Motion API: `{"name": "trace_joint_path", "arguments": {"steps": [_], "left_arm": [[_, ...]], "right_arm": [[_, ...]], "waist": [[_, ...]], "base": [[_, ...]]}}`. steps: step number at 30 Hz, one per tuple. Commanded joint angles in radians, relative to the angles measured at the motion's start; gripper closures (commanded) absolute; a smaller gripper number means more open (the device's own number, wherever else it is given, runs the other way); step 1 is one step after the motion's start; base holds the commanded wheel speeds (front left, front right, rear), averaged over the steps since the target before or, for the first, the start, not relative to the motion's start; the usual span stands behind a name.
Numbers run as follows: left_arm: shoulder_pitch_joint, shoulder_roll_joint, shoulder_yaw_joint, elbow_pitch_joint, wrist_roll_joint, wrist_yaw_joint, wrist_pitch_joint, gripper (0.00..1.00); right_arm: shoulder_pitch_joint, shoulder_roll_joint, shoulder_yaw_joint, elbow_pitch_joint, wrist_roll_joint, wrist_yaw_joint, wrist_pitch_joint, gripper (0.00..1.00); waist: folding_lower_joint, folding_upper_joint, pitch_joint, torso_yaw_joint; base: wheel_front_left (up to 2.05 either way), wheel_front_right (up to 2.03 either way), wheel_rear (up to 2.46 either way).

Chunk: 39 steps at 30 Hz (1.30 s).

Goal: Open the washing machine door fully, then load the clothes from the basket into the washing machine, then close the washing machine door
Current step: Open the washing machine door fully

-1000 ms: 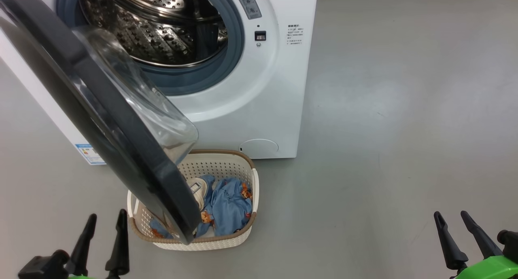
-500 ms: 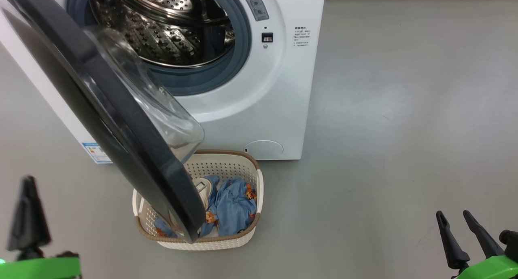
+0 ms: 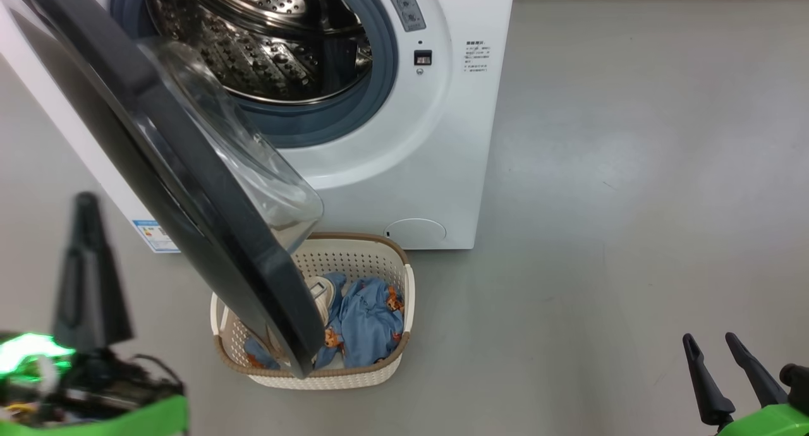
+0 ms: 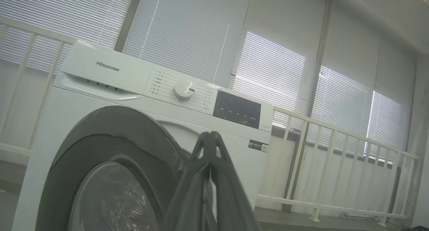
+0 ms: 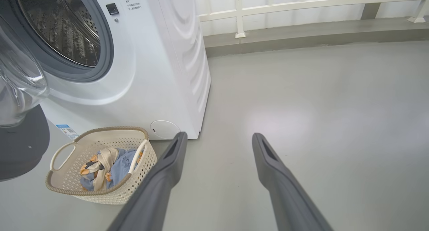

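The white washing machine (image 3: 442, 139) stands ahead with its steel drum exposed. Its black-rimmed glass door (image 3: 189, 170) swings partly open toward me and hangs over the cream basket (image 3: 354, 376) on the floor. Light blue clothes (image 3: 370, 325) lie inside the basket; part of them is hidden behind the door. My left gripper (image 3: 87, 202) rises shut at the lower left, left of the door, touching nothing. In the left wrist view its closed fingers (image 4: 209, 150) point up at the machine's front, just right of the door. My right gripper (image 3: 714, 344) stays open at the lower right, far from the basket (image 5: 100, 187).
Grey floor (image 3: 632, 202) spreads wide to the right of the machine. A white railing (image 5: 301, 6) and a low kerb run behind it, with window blinds (image 4: 268, 57) beyond. A round white flap (image 3: 414, 230) sits low on the machine front.
My left gripper has shut and risen up along the left side, turning edge-on. The camera has shifted slightly, sliding the scene to the right. The right gripper has held still.
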Motion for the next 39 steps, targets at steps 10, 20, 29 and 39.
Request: {"name": "trace_joint_path", "arguments": {"steps": [10,20,29,39], "left_arm": [[-0.003,-0.031,-0.295,-0.133,0.047,0.009,0.155,1.00],[-0.034,-0.052,-0.415,0.121,-0.020,0.026,0.146,1.00],[-0.104,-0.056,-0.411,0.339,-0.062,0.025,0.074,1.00],[-0.144,-0.057,-0.382,0.474,-0.082,0.033,0.033,1.00]], "right_arm": [[0.020,-0.009,-0.015,-0.035,-0.039,0.003,-0.012,0.00],[0.024,-0.004,-0.027,-0.043,-0.040,0.003,-0.012,0.00],[0.015,0.000,-0.026,-0.052,-0.040,0.003,-0.012,0.00],[0.013,0.006,-0.032,-0.057,-0.042,0.003,-0.012,0.00]], "waist": [[0.0000,-0.0001,-0.004,0.002],[0.0000,-0.0001,0.002,0.003],[0.0000,-0.0001,0.015,0.004],[0.0000,-0.0001,0.022,0.010]], "base": [[0.00,0.00,0.00],[0.00,0.00,0.00],[0.00,0.00,0.00],[0.00,0.00,0.00]]}}
